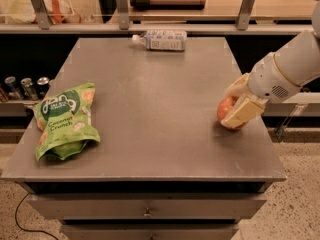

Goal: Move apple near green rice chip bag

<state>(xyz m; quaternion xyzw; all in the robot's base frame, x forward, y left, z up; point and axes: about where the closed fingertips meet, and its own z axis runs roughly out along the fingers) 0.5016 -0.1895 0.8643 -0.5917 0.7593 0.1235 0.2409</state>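
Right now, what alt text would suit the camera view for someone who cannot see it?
The robot's gripper is at a red-orange apple near the right edge of a grey table. A green rice chip bag lies at the left edge, and a clear plastic bottle lies on its side at the back.

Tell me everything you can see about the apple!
The apple is small, round and reddish-orange, with smooth skin. It seems to rest on the grey table, near the edge on the picture's right, far from the green rice chip bag. The end effector is around it: one pale finger crosses its front, another sits behind, seemingly shut on it. They hide much of it.
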